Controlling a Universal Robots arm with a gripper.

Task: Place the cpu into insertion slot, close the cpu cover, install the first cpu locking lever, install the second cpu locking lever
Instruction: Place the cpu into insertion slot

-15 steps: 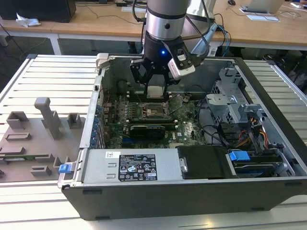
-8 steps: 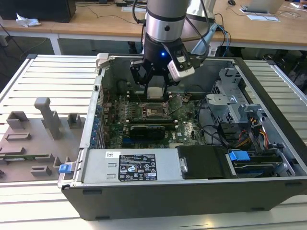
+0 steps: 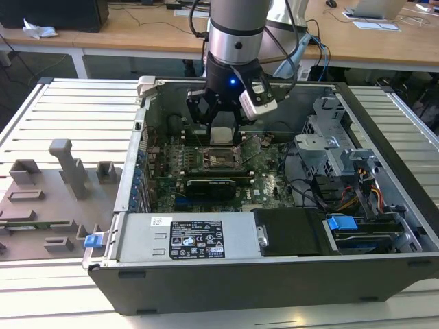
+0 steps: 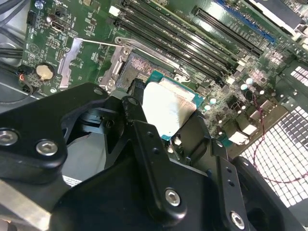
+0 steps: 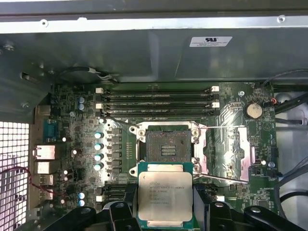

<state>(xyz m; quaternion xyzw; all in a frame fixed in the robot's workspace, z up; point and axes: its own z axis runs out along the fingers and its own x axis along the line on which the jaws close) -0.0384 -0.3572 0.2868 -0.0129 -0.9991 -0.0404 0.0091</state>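
Observation:
My gripper (image 3: 223, 129) is shut on the cpu (image 5: 165, 195), a flat square chip with a silver-grey top and a green rim. Black fingers (image 4: 133, 109) press against two opposite sides of the chip (image 4: 168, 108). It hangs level a little above the motherboard, just off to one side of the insertion slot (image 5: 167, 147). The slot (image 3: 221, 159) is open, its dark square centre bare. The cpu cover (image 5: 226, 153) is folded back beside the slot, and thin wire levers (image 5: 222, 127) stand loose along it.
The open computer case (image 3: 384, 137) surrounds the motherboard. Long black memory slots (image 5: 156, 101) lie just beyond the insertion slot. A black card (image 3: 216, 185), the power supply (image 3: 195, 236) and drive cages (image 3: 329, 147) stand around. A grey fixture plate (image 3: 48, 199) lies on the exterior view's left.

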